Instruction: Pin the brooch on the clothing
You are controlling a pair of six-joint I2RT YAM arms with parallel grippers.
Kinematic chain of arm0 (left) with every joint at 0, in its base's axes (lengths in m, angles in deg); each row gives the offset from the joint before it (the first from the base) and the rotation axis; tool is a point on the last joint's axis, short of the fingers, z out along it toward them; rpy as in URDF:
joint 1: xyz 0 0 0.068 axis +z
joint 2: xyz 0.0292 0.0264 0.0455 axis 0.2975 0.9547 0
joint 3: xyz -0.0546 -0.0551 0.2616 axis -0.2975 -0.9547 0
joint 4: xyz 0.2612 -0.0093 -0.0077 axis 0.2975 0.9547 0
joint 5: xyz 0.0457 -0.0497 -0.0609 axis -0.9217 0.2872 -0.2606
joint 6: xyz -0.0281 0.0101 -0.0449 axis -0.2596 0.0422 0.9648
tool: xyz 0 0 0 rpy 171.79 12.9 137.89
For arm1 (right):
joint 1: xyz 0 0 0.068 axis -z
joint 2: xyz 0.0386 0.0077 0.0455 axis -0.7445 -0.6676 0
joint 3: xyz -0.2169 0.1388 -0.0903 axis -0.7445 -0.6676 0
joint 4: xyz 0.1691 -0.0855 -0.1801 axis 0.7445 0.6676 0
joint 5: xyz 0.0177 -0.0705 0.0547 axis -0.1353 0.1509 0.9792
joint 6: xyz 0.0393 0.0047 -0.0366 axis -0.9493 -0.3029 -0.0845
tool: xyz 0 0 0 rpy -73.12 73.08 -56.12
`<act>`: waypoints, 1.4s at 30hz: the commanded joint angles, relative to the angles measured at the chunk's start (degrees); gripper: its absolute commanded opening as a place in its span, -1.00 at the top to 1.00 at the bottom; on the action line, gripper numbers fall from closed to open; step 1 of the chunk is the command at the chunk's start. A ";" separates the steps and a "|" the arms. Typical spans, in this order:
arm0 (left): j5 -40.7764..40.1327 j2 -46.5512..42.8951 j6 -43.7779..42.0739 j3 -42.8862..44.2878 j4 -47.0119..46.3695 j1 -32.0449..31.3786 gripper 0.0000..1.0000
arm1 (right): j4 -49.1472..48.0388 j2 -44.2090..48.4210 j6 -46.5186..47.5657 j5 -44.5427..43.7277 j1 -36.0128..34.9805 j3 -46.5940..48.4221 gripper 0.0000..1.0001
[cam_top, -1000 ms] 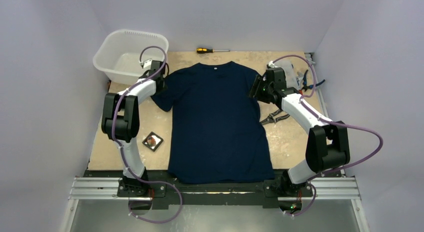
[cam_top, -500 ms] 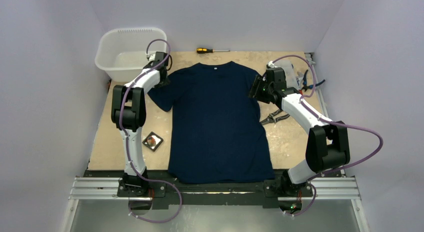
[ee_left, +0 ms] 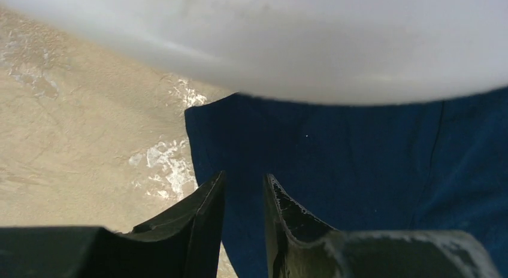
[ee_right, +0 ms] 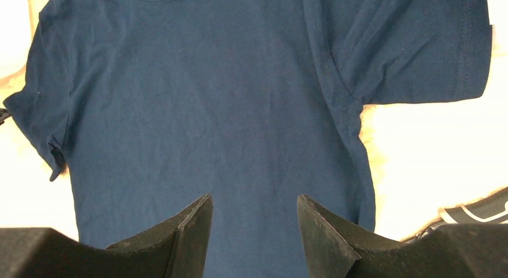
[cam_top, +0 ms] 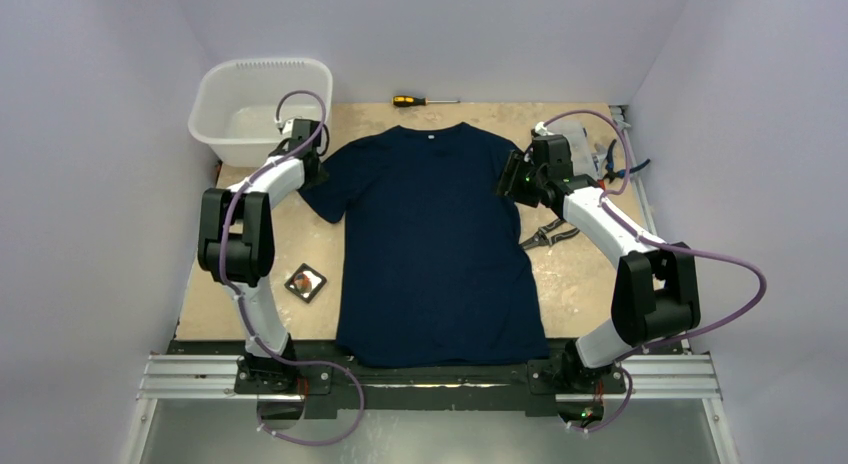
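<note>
L gripper [ee_left: 244, 188]: fingers narrowly parted, empty, T-shirt [ee_right: 209, 110] sleeve edge just ahead | R gripper [ee_right: 254, 206]: fingers wide apart, empty, chest ahead | brooch [cam_top: 306, 280]: in tray [cam_top: 292, 283], well behind L fingers | advice: L fetches, pinching rim; R steadies fabric

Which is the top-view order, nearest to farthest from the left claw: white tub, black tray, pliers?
From the left claw:
1. White tub, right beside it, far-left corner.
2. Black tray, left of the shirt, toward the bases.
3. Pliers, across the shirt, right side.
</note>
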 commanded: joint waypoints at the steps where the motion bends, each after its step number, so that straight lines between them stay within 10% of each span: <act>1: 0.15 -3.50 -0.97 -4.31 -7.84 0.25 0.43 | -1.62 2.35 0.83 1.92 0.17 -0.12 -0.15; 32: -6.48 -1.76 2.27 -11.46 -18.96 0.07 0.35 | -1.73 -4.22 -0.25 -4.38 2.78 5.72 -0.14; 42: -4.14 -13.85 1.89 -10.16 -12.82 -0.51 -0.27 | -0.57 -9.64 -0.83 -13.41 6.12 8.17 -0.10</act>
